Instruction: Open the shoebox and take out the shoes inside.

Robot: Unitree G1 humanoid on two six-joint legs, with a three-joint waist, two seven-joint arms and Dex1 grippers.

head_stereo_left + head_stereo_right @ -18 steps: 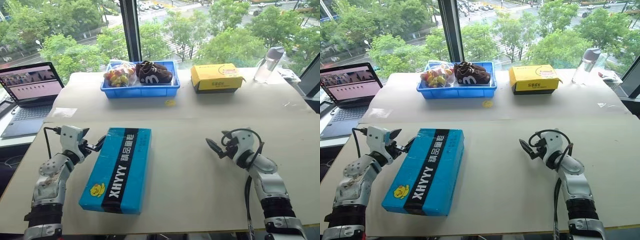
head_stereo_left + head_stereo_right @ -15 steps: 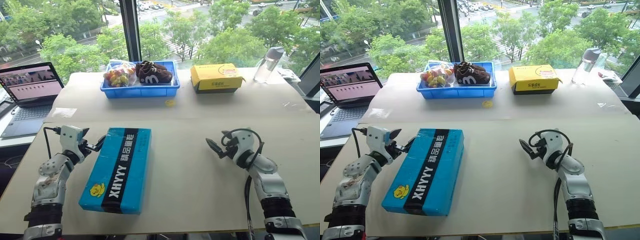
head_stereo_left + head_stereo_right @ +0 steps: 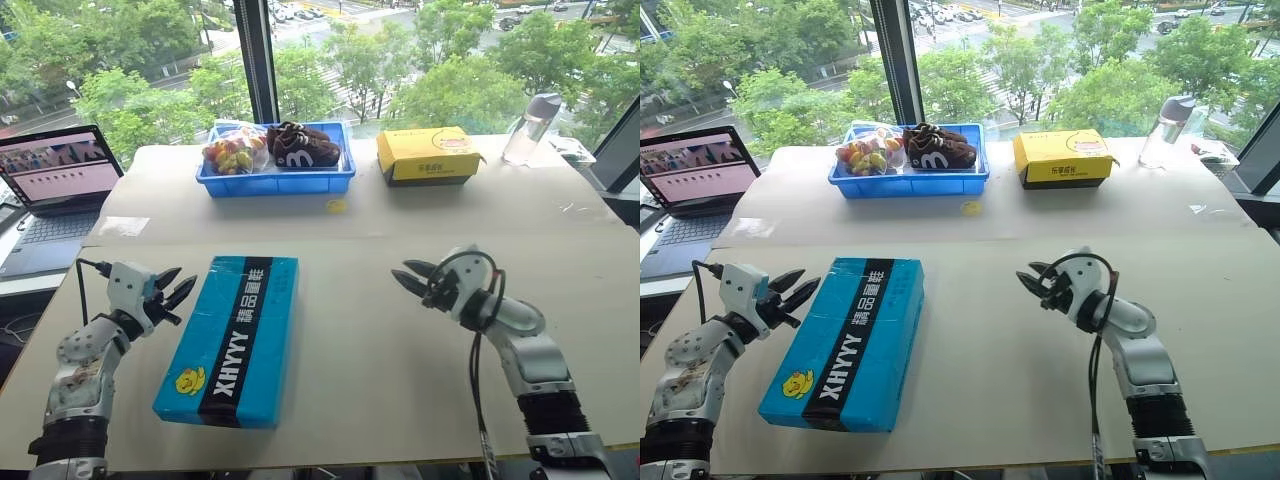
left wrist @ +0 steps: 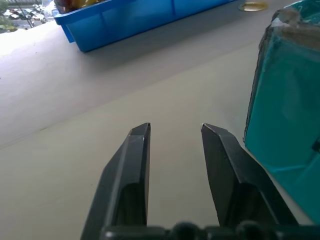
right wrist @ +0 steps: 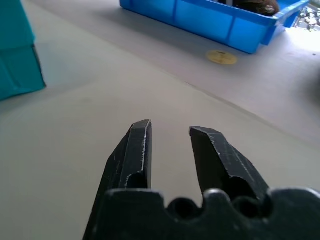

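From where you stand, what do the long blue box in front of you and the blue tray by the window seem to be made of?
The long bright-blue shoebox with the black stripe looks like printed cardboard with a slight sheen: flat panels, folded edges, a worn corner showing pale board in the left wrist view. The blue rectangular tray looks like moulded plastic: smooth, evenly coloured, thin ribbed walls with a rolled rim.

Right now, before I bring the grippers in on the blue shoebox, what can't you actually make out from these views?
- Inside the shoebox: lid shut in both eye views, so the contents are hidden.
- Which long edge carries the hinge: not discernible in the eye views.
- Left wrist view: only one corner of the box shows, cut off by the frame edge.
- Small print on the yellow box: too small to read.
- Contents of the bag in the blue tray: too small to tell.
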